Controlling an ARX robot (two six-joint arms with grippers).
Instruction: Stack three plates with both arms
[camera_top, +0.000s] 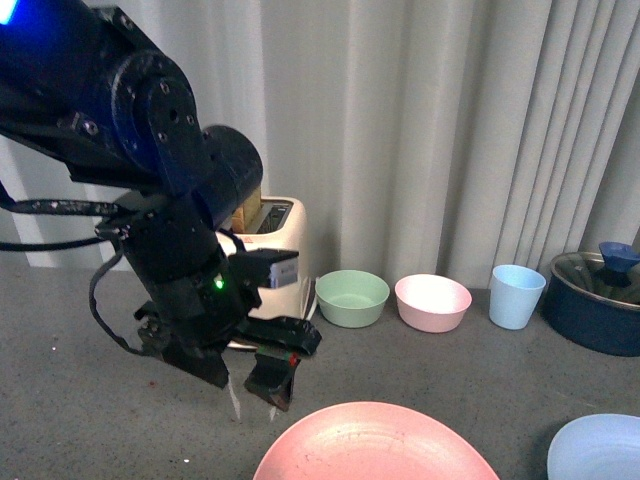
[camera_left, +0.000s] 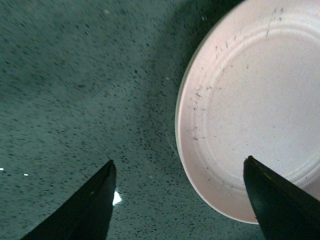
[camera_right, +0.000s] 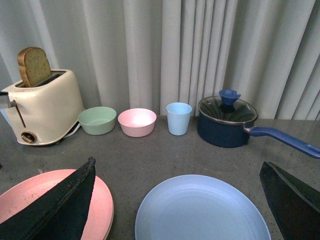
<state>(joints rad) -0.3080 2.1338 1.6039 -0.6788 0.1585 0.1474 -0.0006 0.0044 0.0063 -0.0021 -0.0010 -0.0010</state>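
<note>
- The left gripper (camera_top: 248, 390) hangs low over the grey table (camera_top: 80, 400), just off the far left rim of the pink plate (camera_top: 375, 445).
- Its jaws stand apart and hold nothing.
- In the left wrist view the left gripper (camera_left: 179, 160) straddles the rim of the pink plate (camera_left: 260, 100). One finger (camera_left: 90, 205) is over the bare speckled table (camera_left: 75, 75) and the other overlaps the plate's edge. Whether either finger touches anything cannot be told.
- The pink plate lies flat at the near edge of the front view, and the blue plate (camera_top: 600, 450) lies flat to its right.
- In the right wrist view a strip of table separates the pink plate (camera_right: 102, 205) from the blue plate (camera_right: 200, 210).
- The right gripper (camera_right: 177, 161) is spread wide and empty, and does not show in the front view.
- From its wrist camera the blue plate sits between the two dark fingers (camera_right: 65, 205).
- Along the curtain (camera_top: 420, 120) stand, from left to right:
  - a cream toaster (camera_top: 285, 225) with a slice of bread (camera_right: 34, 65) upright in its slot
  - a green bowl (camera_top: 352, 297)
  - a pink bowl (camera_top: 432, 302)
  - a light blue cup (camera_top: 517, 295)
  - a dark blue lidded pot (camera_top: 600, 300)
- These are all well behind the plates.
</note>
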